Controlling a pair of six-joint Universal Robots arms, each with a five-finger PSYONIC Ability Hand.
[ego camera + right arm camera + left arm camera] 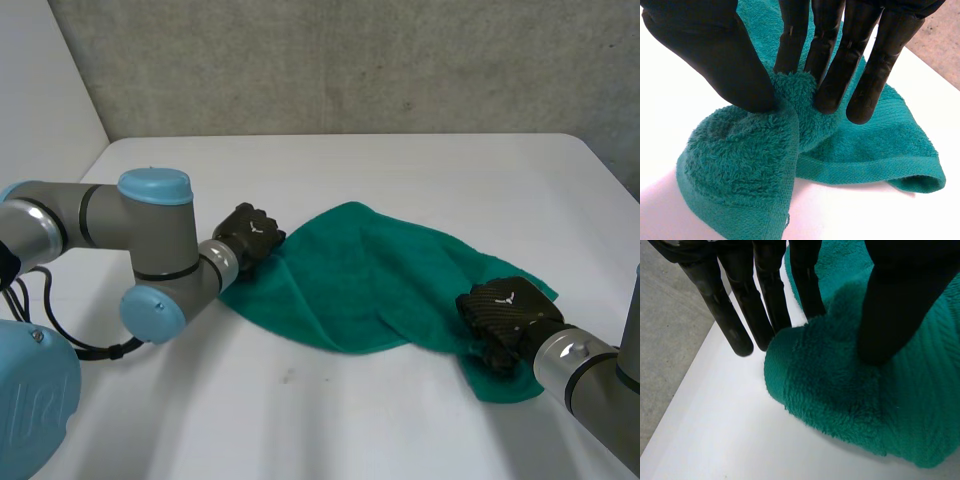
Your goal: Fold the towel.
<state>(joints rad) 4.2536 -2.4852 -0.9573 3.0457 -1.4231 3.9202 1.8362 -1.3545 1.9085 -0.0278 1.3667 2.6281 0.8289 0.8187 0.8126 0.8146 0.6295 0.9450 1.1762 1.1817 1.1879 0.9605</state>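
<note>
Green terry towel [370, 280] lay crumpled and partly doubled over on the smooth white table [400, 170], spread slantwise between the two hands. Its outline was irregular: rounded at the far side, with a loose flap at the right near corner. The pile was thick and looped, with a flat woven band along the hem.

Left hand [250, 235] sat at the towel's left edge. In the left wrist view the thumb [890, 315] pressed down on a rounded hump of cloth, and the nearest finger [807, 290] stood straight against the far side of that hump. It appeared to be nipping the fold between them, though the contact itself was hidden by pile. The other fingers were straight and hung over bare table just beside the edge.

Right hand [505, 315] was at the right near corner. In the right wrist view the thumb [715, 60] and straight fingers [840, 60] squeezed a raised ridge of towel between them. The cloth bulged into a soft dome under the thumb, and the hem ran down its side.

Rough grey wall [350, 60] stood behind the table.
</note>
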